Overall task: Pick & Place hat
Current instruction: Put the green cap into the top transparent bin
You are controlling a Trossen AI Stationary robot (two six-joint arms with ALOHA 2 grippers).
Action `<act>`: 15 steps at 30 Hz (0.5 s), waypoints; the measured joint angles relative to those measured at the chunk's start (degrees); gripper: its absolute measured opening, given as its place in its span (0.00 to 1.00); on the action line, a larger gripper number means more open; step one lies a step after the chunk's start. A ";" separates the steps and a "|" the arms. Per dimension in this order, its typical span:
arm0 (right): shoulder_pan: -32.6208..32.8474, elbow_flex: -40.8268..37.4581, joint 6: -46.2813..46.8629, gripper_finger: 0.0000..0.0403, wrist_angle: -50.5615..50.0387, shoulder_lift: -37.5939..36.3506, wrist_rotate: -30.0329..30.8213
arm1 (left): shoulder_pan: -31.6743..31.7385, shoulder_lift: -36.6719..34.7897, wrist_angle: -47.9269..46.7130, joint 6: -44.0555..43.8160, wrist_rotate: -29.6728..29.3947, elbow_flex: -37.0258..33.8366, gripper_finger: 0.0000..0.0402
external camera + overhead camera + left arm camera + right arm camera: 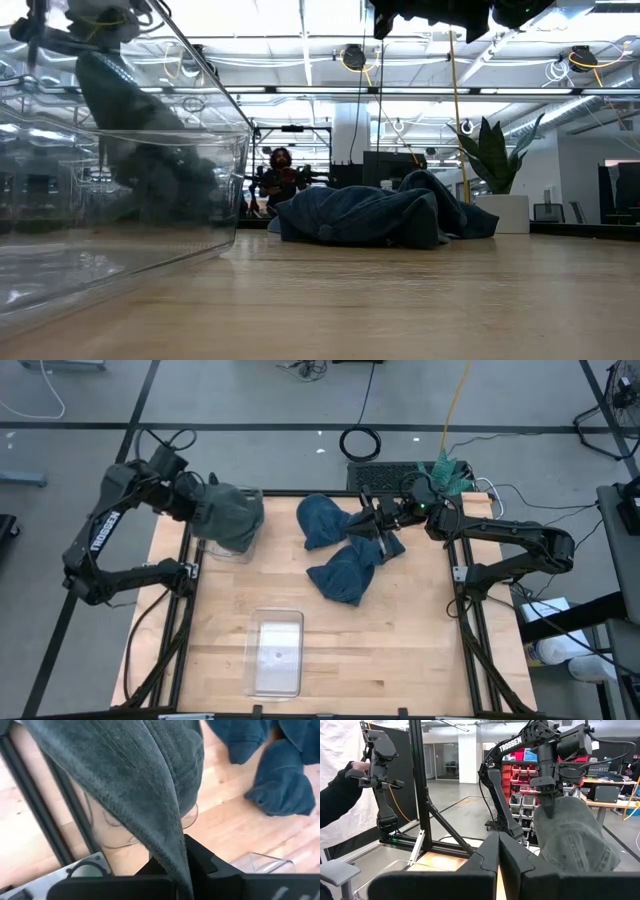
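A grey-green hat [232,515] hangs at the table's far left with my left gripper [203,500] shut on it. It hangs over a clear container [228,548]. In the right wrist view the hat [575,837] droops below that gripper [550,812]. Dark blue hats [342,550] lie in a heap on the wood at the far middle. My right gripper [385,528] stays shut above the heap's right side, pointing toward the table's left, with nothing between its fingers [490,857]. My left gripper pinches a fold of the hat's fabric [172,847] between its two fingers. They come from above, slanting down. The hat hangs slack below them and widens downward [580,850]. Whether its lower end touches the clear container, I cannot tell.
A clear rectangular bin [275,652] stands near the table's front edge and fills the left of the low view [110,200]. Black frame rails [185,575] run along both table sides. Beyond the table a person's hand [342,782] grips a black handle rig.
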 joint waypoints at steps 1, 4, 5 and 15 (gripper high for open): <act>0.00 0.00 -0.01 0.00 0.00 0.00 0.04 | 0.00 0.21 0.10 0.46 0.57 -0.02 0.02; 0.00 0.00 -0.01 0.00 0.00 0.00 0.13 | 0.00 0.57 0.33 2.01 3.04 0.72 0.02; 0.00 0.00 -0.02 0.00 0.00 0.00 0.16 | 0.00 0.55 0.38 2.29 3.73 1.38 0.02; 0.02 -0.83 -1.41 0.00 -0.04 0.00 2.99 | 0.00 0.50 0.56 1.74 3.27 4.64 0.02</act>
